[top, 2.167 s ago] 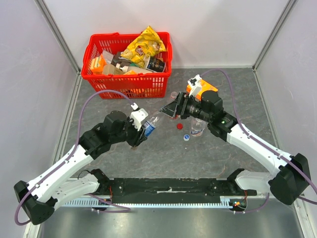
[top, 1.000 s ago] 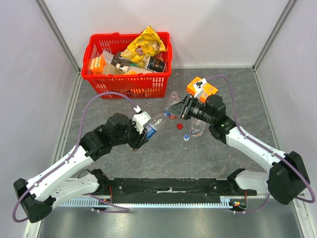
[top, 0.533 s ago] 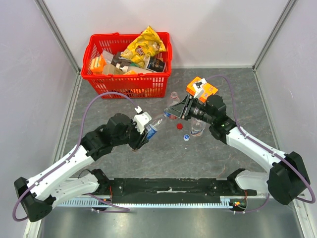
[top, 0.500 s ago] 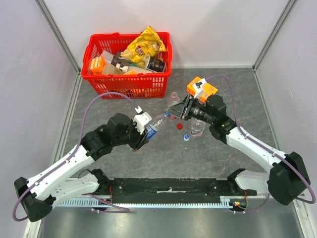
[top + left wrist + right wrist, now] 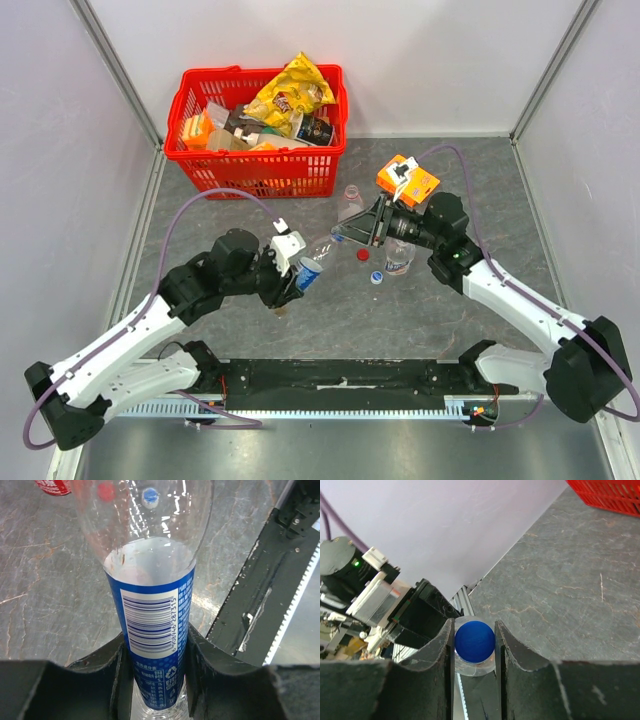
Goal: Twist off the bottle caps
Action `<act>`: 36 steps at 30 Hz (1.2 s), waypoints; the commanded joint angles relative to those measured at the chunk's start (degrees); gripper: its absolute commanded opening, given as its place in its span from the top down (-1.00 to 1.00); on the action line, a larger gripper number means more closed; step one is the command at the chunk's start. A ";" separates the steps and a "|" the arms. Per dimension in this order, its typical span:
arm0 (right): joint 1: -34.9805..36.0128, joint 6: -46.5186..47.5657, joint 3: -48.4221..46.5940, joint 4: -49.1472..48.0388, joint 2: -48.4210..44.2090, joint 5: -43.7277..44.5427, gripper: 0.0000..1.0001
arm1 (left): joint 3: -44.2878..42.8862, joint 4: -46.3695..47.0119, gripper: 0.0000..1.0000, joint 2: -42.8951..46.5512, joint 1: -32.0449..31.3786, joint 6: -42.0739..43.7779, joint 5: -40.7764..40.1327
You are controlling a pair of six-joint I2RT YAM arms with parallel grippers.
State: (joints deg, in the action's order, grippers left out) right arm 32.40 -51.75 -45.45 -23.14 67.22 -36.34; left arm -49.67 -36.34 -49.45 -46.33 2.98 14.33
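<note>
My left gripper (image 5: 296,276) is shut on the blue-labelled bottle (image 5: 308,270), which it holds tilted above the table; in the left wrist view its fingers (image 5: 118,667) clamp the label (image 5: 152,622) from both sides. My right gripper (image 5: 343,232) is shut on the blue cap (image 5: 475,641) at the bottle's neck, with one finger (image 5: 443,647) on each side of it. A red cap (image 5: 362,255) and a pale cap (image 5: 377,277) lie loose on the table. Two other clear bottles (image 5: 398,260) (image 5: 350,196) stand upright without caps.
A red basket (image 5: 256,172) full of packets stands at the back left. An orange box (image 5: 407,181) lies behind my right wrist. The black rail (image 5: 340,378) runs along the near edge, and the pale walls close in both sides.
My left gripper has drawn the bottle's lower end a little toward the near edge. The right gripper followed slightly leftward, now shut on the blue cap.
</note>
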 commanded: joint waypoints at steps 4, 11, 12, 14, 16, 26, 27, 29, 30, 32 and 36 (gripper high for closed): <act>0.29 4.02 0.27 -8.50 -5.34 -8.57 1.00 | -3.07 2.58 0.35 2.25 -0.26 0.62 15.18; 0.38 7.10 1.15 -10.52 -8.77 -12.43 1.00 | -4.21 3.73 0.41 3.31 -0.26 -0.52 23.45; 0.38 7.10 1.24 -11.31 -8.95 -13.05 1.00 | -4.21 3.99 0.41 3.31 -0.26 -0.70 24.86; 0.38 7.01 1.42 -13.07 -9.30 -14.46 1.00 | -4.12 4.87 0.42 3.40 -0.26 -1.31 27.14; 0.38 7.10 1.68 -14.48 -10.00 -15.78 1.00 | -4.38 5.31 0.43 3.22 -0.34 -1.49 29.60; 0.91 4.11 2.12 -24.05 -13.34 -23.69 1.00 | -5.52 8.12 0.44 1.90 -0.26 -2.37 43.75; 1.26 3.67 2.38 -25.19 -13.95 -24.04 1.00 | -5.61 9.17 0.44 1.64 -0.26 -4.37 45.42; 1.87 3.23 2.47 -27.04 -15.01 -24.83 1.00 | -6.14 10.93 0.44 1.12 -0.26 -5.26 48.32; 2.22 3.40 2.39 -27.22 -15.71 -25.01 1.00 | -6.23 11.63 0.44 1.11 -0.26 -5.79 49.73; 2.66 4.02 2.21 -27.23 -16.77 -25.01 1.00 | -6.40 12.95 0.44 0.59 -0.34 -6.50 52.02; 3.19 4.90 1.95 -27.40 -17.91 -25.54 1.00 | -6.23 14.54 0.44 -0.03 -0.34 -7.46 55.36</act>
State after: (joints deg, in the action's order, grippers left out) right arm 35.14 -47.44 -43.51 -47.79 50.61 -59.59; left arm -53.15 -27.94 -49.52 -46.37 -2.13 60.90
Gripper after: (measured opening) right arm 0.355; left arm 0.425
